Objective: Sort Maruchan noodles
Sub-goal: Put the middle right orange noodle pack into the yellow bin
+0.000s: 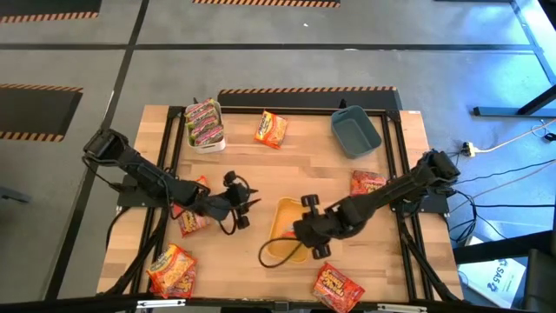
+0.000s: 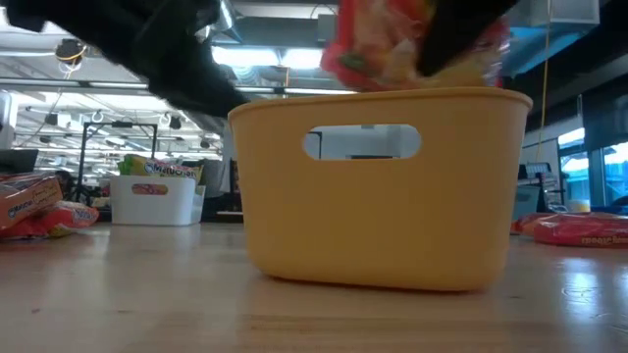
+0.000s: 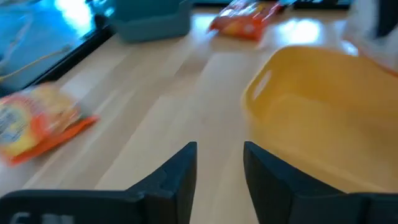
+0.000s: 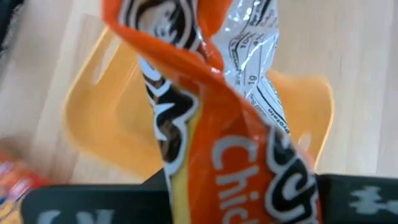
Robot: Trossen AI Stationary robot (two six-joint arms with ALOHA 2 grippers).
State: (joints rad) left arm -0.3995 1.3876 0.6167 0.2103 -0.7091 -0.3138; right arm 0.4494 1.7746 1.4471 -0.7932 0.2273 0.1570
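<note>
My right gripper [image 1: 306, 229] hangs over the yellow bin [image 1: 280, 210] at the table's middle, shut on an orange-yellow noodle packet [image 4: 211, 130]. In the low view the packet [image 2: 392, 44] sits just above the bin's rim [image 2: 378, 96]. My left gripper [image 3: 219, 168] is open and empty, just left of the yellow bin [image 3: 323, 118]. Green-pink packets [image 1: 204, 122] stand in the white bin [image 1: 208, 143]. Loose packets lie flat on the table: an orange one [image 1: 271, 129] at the far side and a red one [image 1: 367, 183] on the right. My right gripper holds the orange-yellow packet by one end [image 4: 249, 180], which covers the fingers in the wrist view. The packet is twisted and crumpled. It is lifted clear above the yellow bin's opening, with the gripper coming from above [image 2: 461, 25].
The blue bin [image 1: 354, 132] stands at the far right. More packets lie near the front edge [image 1: 171, 269] [image 1: 337, 287] and under the left arm [image 1: 193, 217]. A dark cable loops from my right gripper over the yellow bin [image 1: 269, 256]. Bare wood shows between the white and blue bins.
</note>
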